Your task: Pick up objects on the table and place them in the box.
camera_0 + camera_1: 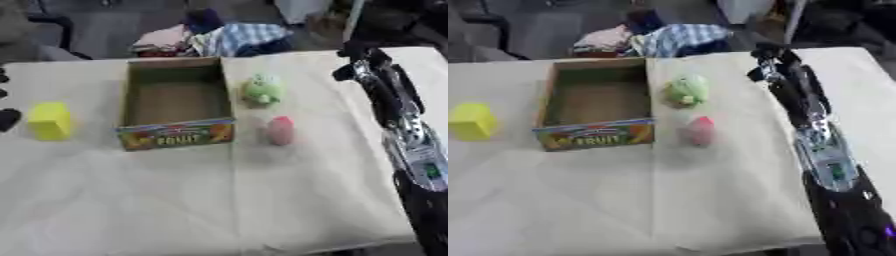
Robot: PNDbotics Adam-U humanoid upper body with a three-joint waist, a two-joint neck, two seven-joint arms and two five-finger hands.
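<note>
Box (175, 131) — long axis runs away; opening up.

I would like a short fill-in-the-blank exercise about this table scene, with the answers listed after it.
1. The cardboard box has nothing inside; it is ____.
2. The block left of the box is ____ in colour.
3. The green toy lies on the box's ____ side.
4. The pink object lies ____ to the camera than the green toy.

Missing words: empty; yellow; right; nearer
</note>
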